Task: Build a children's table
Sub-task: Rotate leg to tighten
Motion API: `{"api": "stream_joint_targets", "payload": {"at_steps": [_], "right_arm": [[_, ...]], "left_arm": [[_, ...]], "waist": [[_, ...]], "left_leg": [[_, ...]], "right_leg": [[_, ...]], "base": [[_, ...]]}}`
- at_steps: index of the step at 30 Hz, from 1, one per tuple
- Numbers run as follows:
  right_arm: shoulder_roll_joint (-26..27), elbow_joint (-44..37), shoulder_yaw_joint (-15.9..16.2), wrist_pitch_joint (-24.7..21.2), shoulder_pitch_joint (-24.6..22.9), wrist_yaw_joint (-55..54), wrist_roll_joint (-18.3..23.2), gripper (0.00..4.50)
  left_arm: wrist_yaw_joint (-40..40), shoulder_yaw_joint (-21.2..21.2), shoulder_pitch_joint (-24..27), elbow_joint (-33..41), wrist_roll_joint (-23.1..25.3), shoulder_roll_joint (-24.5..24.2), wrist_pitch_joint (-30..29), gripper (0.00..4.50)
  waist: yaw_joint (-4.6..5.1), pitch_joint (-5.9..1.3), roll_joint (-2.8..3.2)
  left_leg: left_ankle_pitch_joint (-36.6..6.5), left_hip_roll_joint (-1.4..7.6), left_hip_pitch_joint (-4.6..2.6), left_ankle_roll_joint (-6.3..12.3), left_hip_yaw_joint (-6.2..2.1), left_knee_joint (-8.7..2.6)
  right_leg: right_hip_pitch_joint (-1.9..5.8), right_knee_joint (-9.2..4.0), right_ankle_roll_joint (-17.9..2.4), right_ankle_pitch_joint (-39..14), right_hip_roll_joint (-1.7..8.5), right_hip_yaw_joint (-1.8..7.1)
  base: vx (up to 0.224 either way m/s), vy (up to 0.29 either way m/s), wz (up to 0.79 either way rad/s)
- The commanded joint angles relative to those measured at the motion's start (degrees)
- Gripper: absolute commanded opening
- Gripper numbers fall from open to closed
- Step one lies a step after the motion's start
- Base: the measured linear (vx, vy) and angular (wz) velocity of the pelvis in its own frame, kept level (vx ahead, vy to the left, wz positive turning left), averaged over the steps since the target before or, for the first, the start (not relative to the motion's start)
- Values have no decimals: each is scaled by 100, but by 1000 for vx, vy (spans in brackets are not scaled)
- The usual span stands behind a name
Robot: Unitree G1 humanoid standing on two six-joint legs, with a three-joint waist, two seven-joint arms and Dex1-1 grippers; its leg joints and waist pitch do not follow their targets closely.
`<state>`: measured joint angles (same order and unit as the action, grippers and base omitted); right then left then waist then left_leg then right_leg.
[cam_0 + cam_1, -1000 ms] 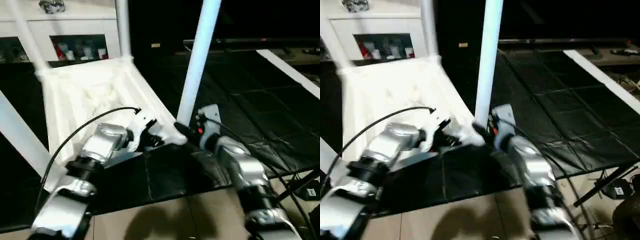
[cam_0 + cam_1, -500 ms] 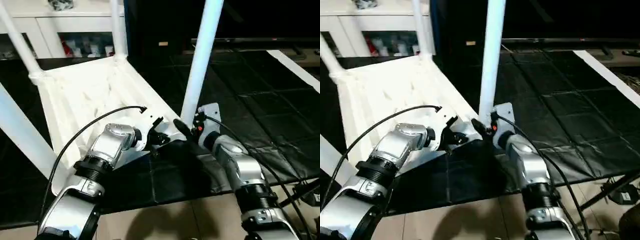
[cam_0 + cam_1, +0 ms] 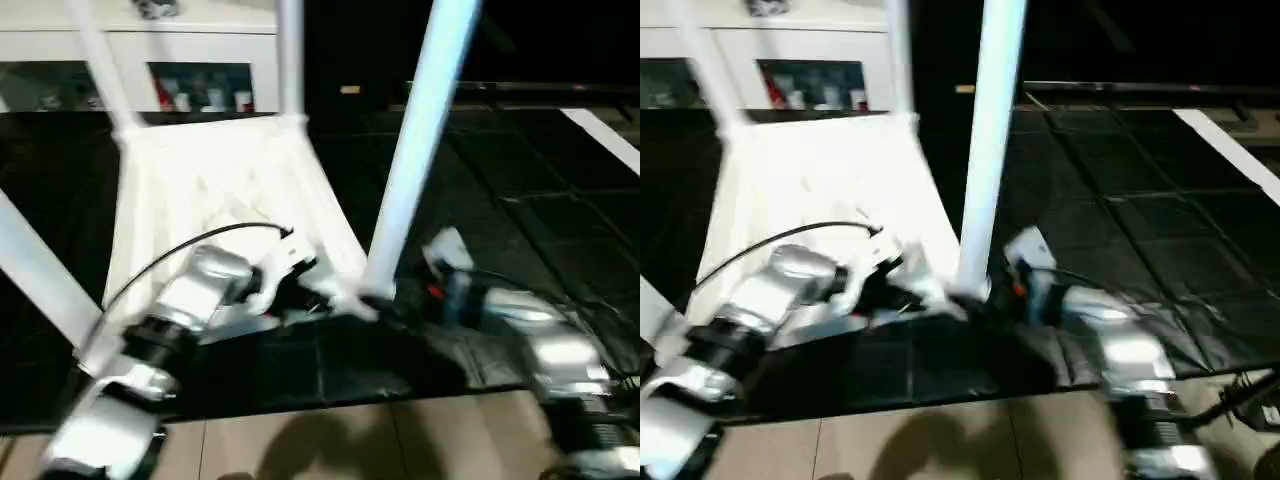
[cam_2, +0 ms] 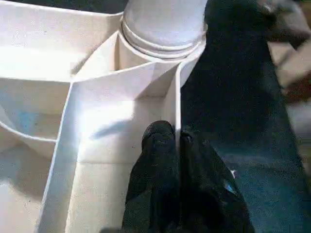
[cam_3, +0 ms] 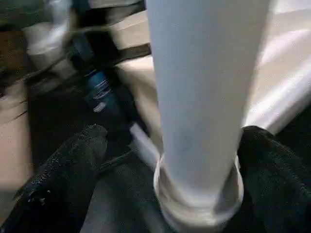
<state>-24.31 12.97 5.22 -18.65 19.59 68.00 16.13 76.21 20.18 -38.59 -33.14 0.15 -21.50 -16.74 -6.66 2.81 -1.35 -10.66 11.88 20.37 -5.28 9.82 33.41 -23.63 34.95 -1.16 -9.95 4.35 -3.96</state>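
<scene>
The left hand point(image 4: 176, 141) is pinched shut on the thin white rim wall of the children's table point(image 3: 215, 190), one black finger point(image 4: 156, 145) inside the ribbed underside and the other outside it, just beside the near corner socket. The right hand point(image 5: 170, 160) stands spread wide at the base of the near leg point(image 3: 420, 150), a finger on each side of the tube and neither visibly pressing it (the wrist view shows a gap only on the left side). The table lies upside down on a black mat point(image 3: 520, 210), its ribbed underside facing up and its top flat on the mat. The near leg stands upright in the corner socket closest to the robot. Two more legs point(image 3: 290, 55) rise from the far corners, and a fourth leg point(image 3: 40, 270) slants up at the left edge of the head view. Behind the table stands a white cabinet point(image 3: 190, 50) with glass doors and small coloured things inside. Beige floor tiles point(image 3: 330, 440) show in front of the mat, under the silver forearms.
</scene>
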Motion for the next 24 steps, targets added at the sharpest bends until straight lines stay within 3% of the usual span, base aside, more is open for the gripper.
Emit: {"api": "stream_joint_targets", "payload": {"at_steps": [1, 7, 10, 11, 12, 24], "right_arm": [[-157, -184, 141, -90, -55, 408, 129, 439], [-449, -193, 374, -222, -43, 1025, 244, 424], [-492, -178, 465, -293, -9, 1201, 288, 405], [-499, -162, 495, -304, 7, 1240, 287, 403], [-501, -152, 510, -308, 15, 1259, 284, 380], [-469, 92, 735, -265, 212, 1497, 200, 283]], "left_arm": [[640, 262, -53, 363, -88, 70, 333, 0], [1155, 542, -7, 429, -9, -141, 822, 0], [1374, 607, -22, 463, -57, -188, 941, 0], [1418, 628, -32, 458, -57, -200, 977, 0], [1435, 637, -37, 455, -54, -204, 994, 0], [1380, 667, -86, 236, 22, -218, 1270, 0]], "waist": [[9, -364, 23], [-109, -362, 29], [-117, -364, 24], [-114, -364, -24], [-124, -365, -1], [-106, -371, -24]], "left_leg": [[-959, 144, -43, 353, 21, -354], [-1014, 157, -53, 293, 28, -352], [-1033, 161, -39, 246, 17, -358], [-1026, 159, -31, 251, 21, -357], [-1007, 156, -32, 240, 18, -356], [-907, 143, -13, 241, 18, -346]], "right_leg": [[350, -401, -1213, -975, 336, 261], [328, -402, -1210, -1093, 352, 257], [344, -394, -1207, -1127, 355, 255], [350, -397, -1191, -1137, 355, 254], [347, -393, -1173, -1165, 362, 256], [356, -389, -1111, -1216, 357, 246]], "base": [[0, 0, 0], [0, 0, 0], [0, 0, 0], [0, 0, 0], [0, 0, 0], [0, 0, 0]]}}
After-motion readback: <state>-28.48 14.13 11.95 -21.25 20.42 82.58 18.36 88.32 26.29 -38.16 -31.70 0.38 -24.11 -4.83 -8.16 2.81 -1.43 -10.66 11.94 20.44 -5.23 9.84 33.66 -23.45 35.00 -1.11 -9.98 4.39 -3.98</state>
